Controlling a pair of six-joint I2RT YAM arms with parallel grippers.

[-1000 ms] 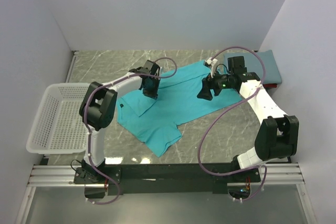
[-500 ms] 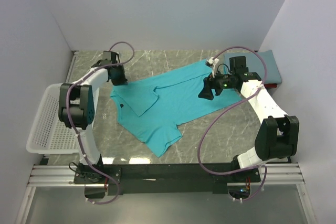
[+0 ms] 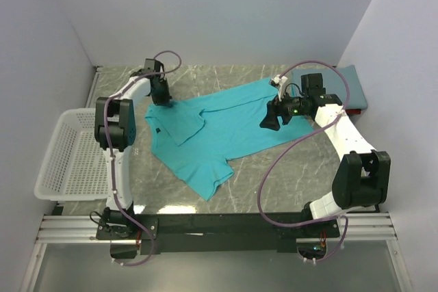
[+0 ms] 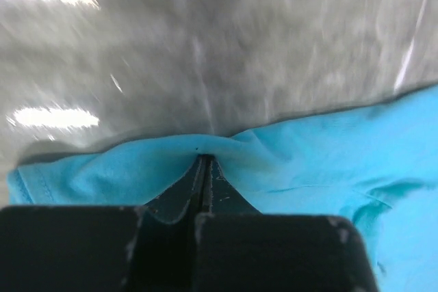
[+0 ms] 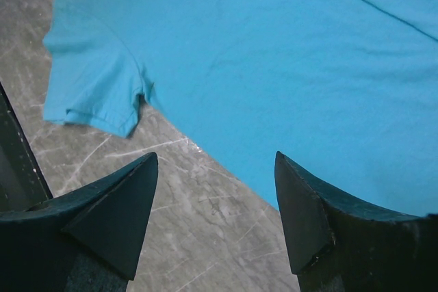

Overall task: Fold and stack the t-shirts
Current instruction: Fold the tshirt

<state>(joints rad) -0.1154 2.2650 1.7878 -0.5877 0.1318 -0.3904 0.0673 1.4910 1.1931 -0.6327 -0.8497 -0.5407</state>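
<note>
Because the left end effector (image 4: 204, 163) is pinched shut on an edge of the teal t-shirt (image 3: 219, 131), the cloth's long axis runs off to its right, under the wide-open, empty right end effector (image 5: 213, 169); beyond that, the folded slate-blue t-shirt (image 3: 352, 87) lies on the worktop (image 3: 274, 182).
</note>
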